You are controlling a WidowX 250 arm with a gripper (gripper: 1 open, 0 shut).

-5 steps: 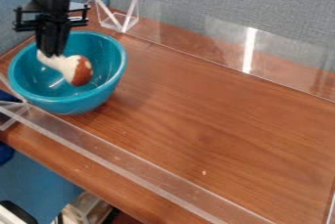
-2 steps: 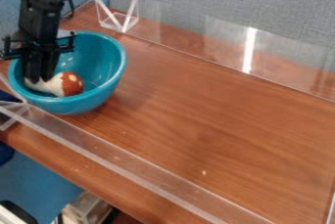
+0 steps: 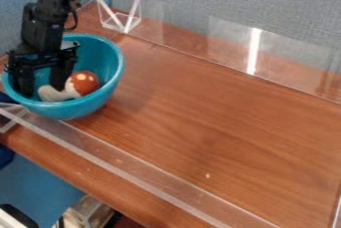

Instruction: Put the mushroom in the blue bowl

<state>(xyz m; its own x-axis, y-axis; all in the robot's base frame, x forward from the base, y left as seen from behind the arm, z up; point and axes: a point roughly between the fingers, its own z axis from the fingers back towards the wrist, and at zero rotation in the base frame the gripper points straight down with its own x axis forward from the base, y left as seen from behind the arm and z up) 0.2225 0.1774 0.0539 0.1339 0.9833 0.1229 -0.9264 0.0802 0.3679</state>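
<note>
1 mushroom (image 3: 74, 84) lying inside 1 blue bowl (image 3: 107, 85), left end of wood table (image 3: 226, 113). 1 gripper (image 3: 40, 79) down in bowl, fingers spread wide, holding nothing, mushroom just beside.

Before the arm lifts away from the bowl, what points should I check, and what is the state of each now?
1. Mushroom lies inside the blue bowl: ok.
2. Gripper is open, fingers spread: ok.
3. Mushroom is free of the fingers: cannot tell, its pale stem lies close against them.
4. Bowl stands upright on the table: ok.
5. Space above the bowl is free for lifting: ok.
</note>
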